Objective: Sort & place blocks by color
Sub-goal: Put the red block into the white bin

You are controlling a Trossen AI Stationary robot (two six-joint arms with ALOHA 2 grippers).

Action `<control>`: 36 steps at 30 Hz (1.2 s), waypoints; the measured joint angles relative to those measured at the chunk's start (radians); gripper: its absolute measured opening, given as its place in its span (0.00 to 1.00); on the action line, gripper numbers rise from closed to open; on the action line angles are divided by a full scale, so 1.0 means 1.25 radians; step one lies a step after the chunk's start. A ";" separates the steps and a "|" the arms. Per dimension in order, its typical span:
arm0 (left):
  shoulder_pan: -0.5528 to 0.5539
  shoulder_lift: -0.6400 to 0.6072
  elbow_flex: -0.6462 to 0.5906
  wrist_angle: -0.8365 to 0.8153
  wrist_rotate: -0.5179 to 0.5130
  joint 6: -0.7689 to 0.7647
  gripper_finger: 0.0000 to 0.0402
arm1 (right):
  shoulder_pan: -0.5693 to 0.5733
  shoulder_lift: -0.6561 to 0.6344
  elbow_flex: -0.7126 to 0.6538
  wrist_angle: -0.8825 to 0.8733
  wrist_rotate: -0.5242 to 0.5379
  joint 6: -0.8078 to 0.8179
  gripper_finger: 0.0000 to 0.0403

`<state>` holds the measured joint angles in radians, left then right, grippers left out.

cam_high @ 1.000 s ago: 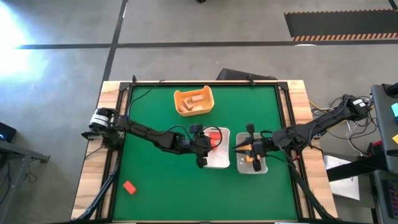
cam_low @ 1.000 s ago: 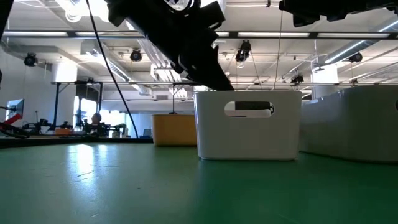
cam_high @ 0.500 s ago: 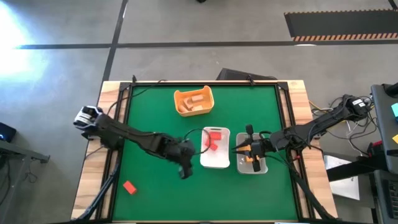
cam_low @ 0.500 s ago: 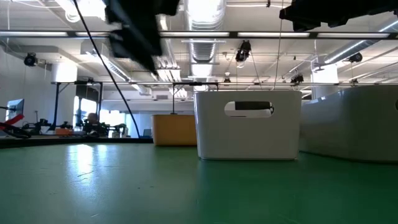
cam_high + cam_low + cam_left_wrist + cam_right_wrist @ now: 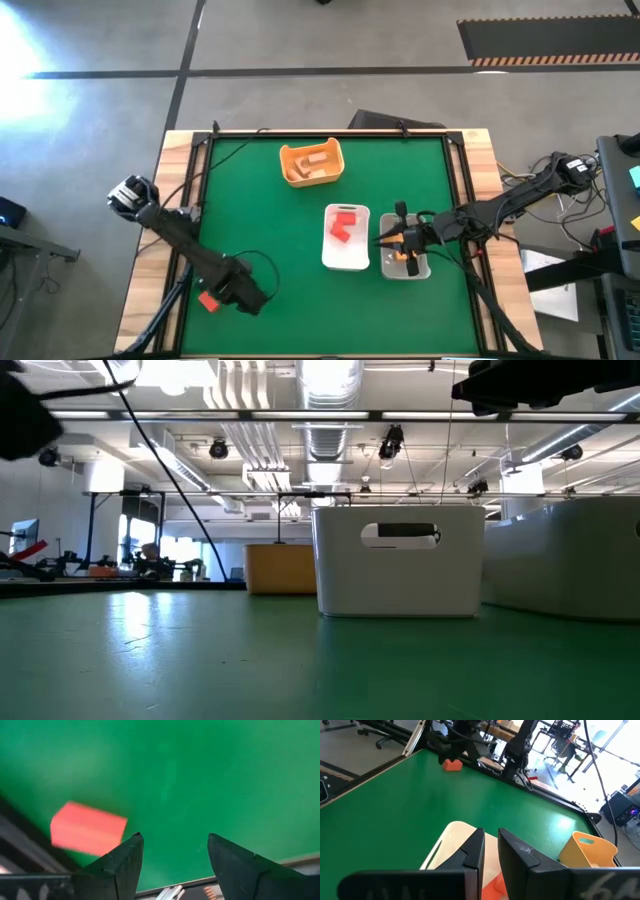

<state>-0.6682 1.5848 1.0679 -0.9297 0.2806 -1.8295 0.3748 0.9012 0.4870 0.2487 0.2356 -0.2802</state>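
Left gripper (image 5: 243, 296) of mine hangs over the near-left part of the green table mat (image 5: 260, 215), its two dark fingers (image 5: 117, 865) spread apart with nothing between them. Just beside it lies a loose red block (image 5: 208, 301), a small rectangular piece flat on the mat near the table's left edge; my left wrist view shows that block off to one side of the open fingers, not between them.

My right gripper (image 5: 383, 238) waits over the clear plastic tray (image 5: 419, 268) at the right of centre, fingers drawn nearly together; I see orange blocks (image 5: 404, 260) in that tray under it, and cannot tell whether it grips one. Next to it on the left stands a white rectangular tray (image 5: 346, 256) holding two red blocks (image 5: 343, 224).

Toward the far side of the mat sits a yellow-orange plastic tub (image 5: 312, 162) with tan blocks (image 5: 318, 159) inside. From table height I see the white tray's wall with its handle slot and the tub behind it.
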 joint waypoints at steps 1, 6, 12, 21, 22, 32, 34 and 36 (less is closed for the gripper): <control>-0.020 0.000 -0.005 -0.001 0.000 -0.051 0.51 | 0.000 0.000 0.000 -0.003 0.000 0.000 0.11; -0.109 -0.002 -0.027 -0.002 0.004 -0.263 0.51 | 0.000 0.000 0.000 -0.007 0.000 -0.006 0.11; -0.185 -0.002 -0.041 -0.004 0.018 -0.416 0.51 | 0.000 0.000 0.000 -0.011 0.000 -0.018 0.11; -0.200 0.006 -0.052 -0.003 -0.034 -0.440 0.51 | 0.000 0.000 0.000 -0.011 0.000 -0.022 0.11; -0.200 0.006 -0.052 -0.004 -0.039 -0.438 0.51 | 0.000 0.000 0.000 -0.011 0.000 -0.022 0.11; -0.206 0.003 -0.070 -0.040 -0.037 -0.423 0.52 | 0.000 0.000 0.000 -0.004 -0.003 -0.046 0.11; -0.200 0.003 -0.080 -0.046 -0.004 -0.435 0.52 | 0.000 0.000 0.000 -0.004 -0.003 -0.049 0.11; -0.196 -0.001 -0.085 -0.039 0.016 -0.419 0.52 | 0.000 0.000 0.000 -0.003 -0.003 -0.057 0.11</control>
<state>-0.9136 1.5833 0.9612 -0.9785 0.3011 -2.3536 0.3748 0.9012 0.4870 0.2447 0.2322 -0.3511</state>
